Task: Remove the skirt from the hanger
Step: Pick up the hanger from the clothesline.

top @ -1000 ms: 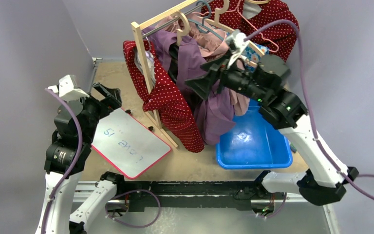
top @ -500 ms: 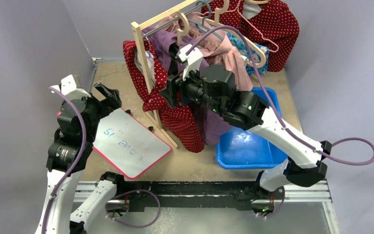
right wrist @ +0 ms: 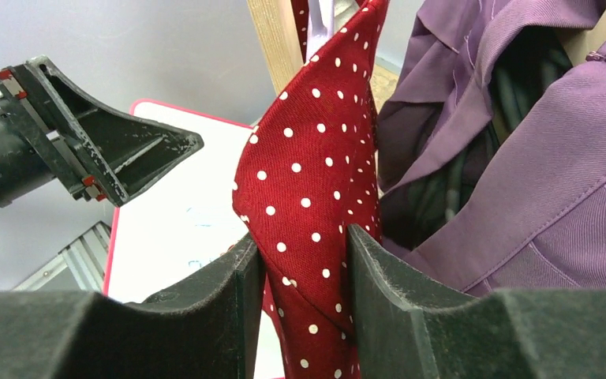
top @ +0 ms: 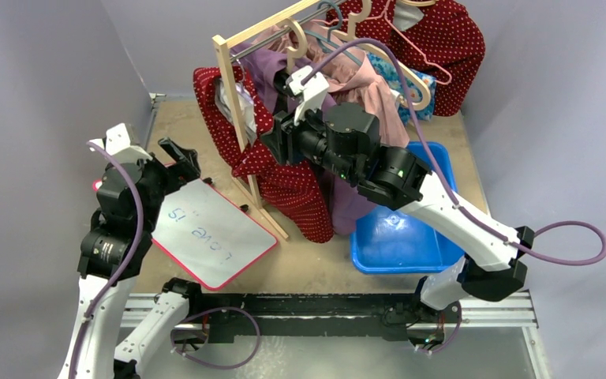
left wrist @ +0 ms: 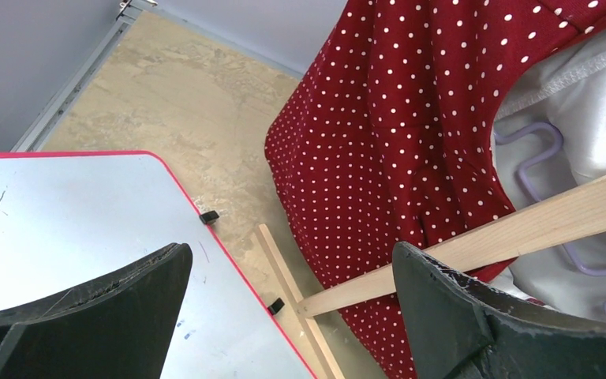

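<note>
Currently your right gripper (right wrist: 304, 253) pinches a fold of the red polka-dot skirt (right wrist: 316, 158) at the wooden rack's (top: 229, 79) left end. Your left gripper (left wrist: 292, 260) gapes wide, empty. Pulling hard could topple the rack.

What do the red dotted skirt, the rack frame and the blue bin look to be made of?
The red dotted skirt looks like matte woven cloth, perhaps cotton: a fine weave shows and it folds softly. The rack frame looks like pale bare wood, with faint grain and no visible paint. The blue bin is probably moulded plastic, smooth, with glossy highlights on its floor.
</note>
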Controlling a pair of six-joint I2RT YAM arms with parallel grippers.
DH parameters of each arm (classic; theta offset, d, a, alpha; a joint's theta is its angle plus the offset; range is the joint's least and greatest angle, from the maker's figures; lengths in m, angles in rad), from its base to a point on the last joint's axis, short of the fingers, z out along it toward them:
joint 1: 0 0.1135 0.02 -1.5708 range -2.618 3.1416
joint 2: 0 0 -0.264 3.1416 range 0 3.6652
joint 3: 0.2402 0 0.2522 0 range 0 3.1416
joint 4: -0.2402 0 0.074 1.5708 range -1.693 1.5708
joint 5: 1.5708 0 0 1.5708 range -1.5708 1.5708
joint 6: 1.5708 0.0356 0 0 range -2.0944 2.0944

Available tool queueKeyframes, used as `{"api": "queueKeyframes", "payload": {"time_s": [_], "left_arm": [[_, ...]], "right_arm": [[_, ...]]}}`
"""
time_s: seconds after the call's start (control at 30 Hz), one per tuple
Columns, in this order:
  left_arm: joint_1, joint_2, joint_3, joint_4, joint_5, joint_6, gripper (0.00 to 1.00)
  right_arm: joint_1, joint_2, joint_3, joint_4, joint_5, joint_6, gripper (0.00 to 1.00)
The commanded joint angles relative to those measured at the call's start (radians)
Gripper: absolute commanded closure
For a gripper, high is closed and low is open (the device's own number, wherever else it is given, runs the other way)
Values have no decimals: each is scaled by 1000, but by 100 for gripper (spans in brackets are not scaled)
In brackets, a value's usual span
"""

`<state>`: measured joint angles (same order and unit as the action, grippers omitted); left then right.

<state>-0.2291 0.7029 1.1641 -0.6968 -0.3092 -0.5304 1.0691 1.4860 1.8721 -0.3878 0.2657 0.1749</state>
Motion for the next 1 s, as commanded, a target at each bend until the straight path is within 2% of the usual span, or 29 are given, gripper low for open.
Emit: {"api": "queueKeyframes", "payload": {"time_s": [0.0, 0.33, 0.43, 0.63, 0.77, 0.97], "left_arm": [[8, -12, 27, 29, 22, 23, 2], [8, -29, 102, 5, 21, 34, 2], [9, -40, 104, 9, 9, 34, 2], [8, -45, 112, 1, 24, 26, 2], [8, -45, 122, 0, 45, 26, 2], [8, -31, 145, -4, 62, 27, 2]], "right_arm": [[5, 28, 28, 74, 1, -8, 58], [5, 40, 12, 158, 7, -20, 72], [5, 30, -10, 213, 4, -25, 79], [5, -3, -87, 354, 7, -40, 100], [4, -36, -159, 445, 6, -20, 100], [3, -121, -340, 722, 5, -18, 100]]}}
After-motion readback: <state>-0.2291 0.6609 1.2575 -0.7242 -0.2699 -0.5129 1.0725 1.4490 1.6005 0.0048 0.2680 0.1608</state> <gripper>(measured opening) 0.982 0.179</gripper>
